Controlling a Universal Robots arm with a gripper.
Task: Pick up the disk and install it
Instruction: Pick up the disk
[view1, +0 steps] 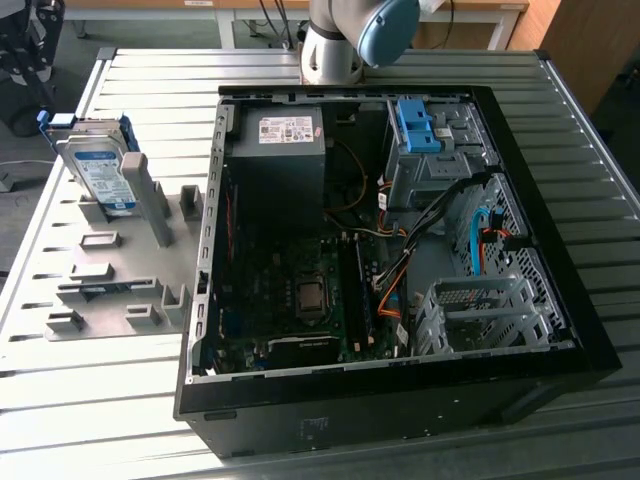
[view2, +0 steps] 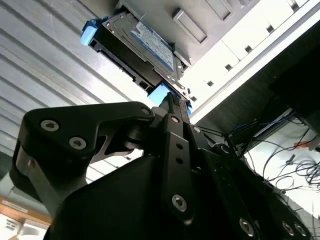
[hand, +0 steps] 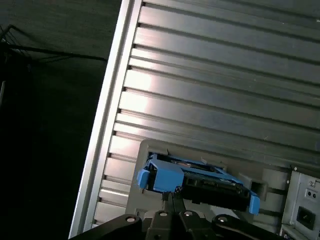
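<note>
Closest in, the claw (view2: 172, 100) in the second wrist view: fingers pressed together, nothing between them, tips pointing at the blue end of the disk (view2: 137, 45). Whether they touch it, I cannot tell. The disk stands on edge in a grey holder (view1: 110, 290) on the slatted desk (view1: 90, 400), at the exterior view's left. Farther off, the open computer case (view1: 350, 425) lies on its side, apart from the disk.
</note>
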